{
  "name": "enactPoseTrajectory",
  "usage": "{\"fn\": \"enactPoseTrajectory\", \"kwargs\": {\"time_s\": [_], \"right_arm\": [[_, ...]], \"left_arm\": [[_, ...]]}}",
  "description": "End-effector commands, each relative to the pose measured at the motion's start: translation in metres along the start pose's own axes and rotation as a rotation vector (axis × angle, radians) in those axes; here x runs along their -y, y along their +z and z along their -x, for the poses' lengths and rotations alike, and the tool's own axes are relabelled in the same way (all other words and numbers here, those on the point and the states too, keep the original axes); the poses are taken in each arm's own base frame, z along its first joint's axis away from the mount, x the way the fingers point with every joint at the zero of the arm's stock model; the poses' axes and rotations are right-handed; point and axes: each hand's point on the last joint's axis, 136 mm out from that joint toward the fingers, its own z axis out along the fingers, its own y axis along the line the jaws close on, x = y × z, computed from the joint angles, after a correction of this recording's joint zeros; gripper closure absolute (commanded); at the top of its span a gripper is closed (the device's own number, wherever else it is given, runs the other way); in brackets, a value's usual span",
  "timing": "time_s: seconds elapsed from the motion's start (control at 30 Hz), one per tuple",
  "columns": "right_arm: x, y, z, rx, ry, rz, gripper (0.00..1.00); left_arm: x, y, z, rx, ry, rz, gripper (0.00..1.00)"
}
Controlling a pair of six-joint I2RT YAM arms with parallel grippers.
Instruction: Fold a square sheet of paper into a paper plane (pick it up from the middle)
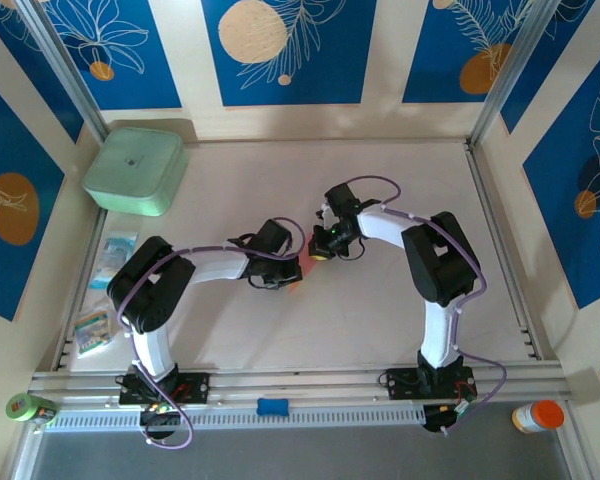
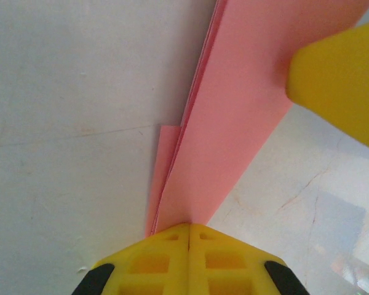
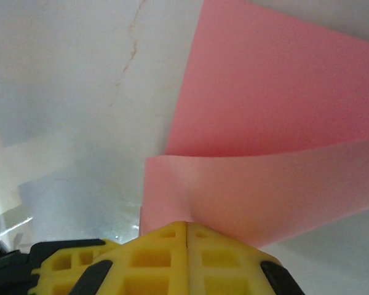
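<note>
Top external view puts the thin, matte pink-red square sheet of paper (image 1: 293, 275) near the middle of the white table (image 1: 380, 320), with just a red sliver of it showing. In the left wrist view, the yellow-fingered left gripper (image 2: 189, 230) is clamped tight on the narrow end of several stacked layers, which run away as a long strip. In the right wrist view, the right gripper (image 3: 187, 224) is likewise closed, pinching a flap that curls up off the flat layer beneath.

To fold well here, I judge the left should act as anchor. The right should lay its flap down low and slack, edges matched to the centre line, never tugging against the other pinch.

No writing is legible; print on the small clear packets (image 1: 110, 262) at the table's left edge is too small to read.
</note>
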Motion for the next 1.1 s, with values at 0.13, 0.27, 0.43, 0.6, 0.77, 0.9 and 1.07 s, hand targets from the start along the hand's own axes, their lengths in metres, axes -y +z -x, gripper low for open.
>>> {"fn": "enactPoseTrajectory", "kwargs": {"time_s": [0.13, 0.27, 0.43, 0.6, 0.77, 0.9, 1.07], "right_arm": [[0.01, 0.007, 0.008, -0.02, -0.022, -0.029, 0.97], [0.016, 0.012, 0.007, -0.037, -0.017, -0.046, 0.97], [0.027, 0.018, 0.001, -0.063, 0.001, -0.091, 0.97], [0.034, 0.023, -0.011, -0.098, 0.027, -0.124, 0.97], [0.033, 0.025, -0.013, -0.095, 0.039, -0.112, 0.98], [0.03, 0.026, -0.013, -0.094, 0.041, -0.094, 0.98], [0.026, 0.024, -0.013, -0.088, 0.037, -0.073, 0.98]], "left_arm": [[-0.053, 0.007, -0.041, -0.125, -0.04, 0.174, 1.0], [-0.053, 0.007, -0.042, -0.131, -0.036, 0.175, 1.0], [-0.04, 0.005, -0.035, -0.118, -0.004, 0.135, 1.0], [0.018, -0.01, -0.001, -0.003, 0.063, -0.054, 0.96], [0.017, -0.005, 0.014, 0.046, 0.043, -0.034, 0.96], [0.01, 0.007, 0.016, 0.033, 0.012, -0.006, 0.99], [0.006, 0.013, 0.016, 0.024, 0.003, 0.016, 1.0]]}}
